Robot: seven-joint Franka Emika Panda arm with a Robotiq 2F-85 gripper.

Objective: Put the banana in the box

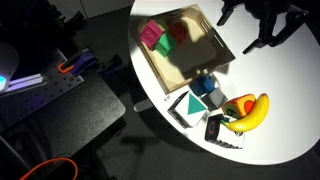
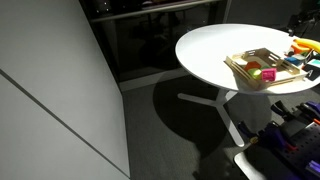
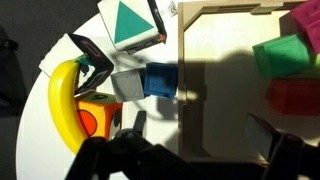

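Observation:
The yellow banana [image 1: 252,113] lies on top of an orange-and-yellow cube [image 1: 238,106] and a black-and-white patterned block, outside the box. It also shows in the wrist view [image 3: 64,100] and, small, in an exterior view [image 2: 303,45]. The box [image 1: 160,72] is a shallow light-wood tray holding pink, green and red blocks; it shows in the wrist view [image 3: 190,60] and in an exterior view [image 2: 240,66]. My gripper [image 1: 243,28] hangs open and empty above the table beside the box. In the wrist view its jaws [image 3: 200,128] straddle the box's wall, apart from the banana.
Between the banana and the box lie a white block with a green triangle [image 3: 128,22], a blue block and a grey block. The round table's edge [image 1: 150,100] runs close by the blocks.

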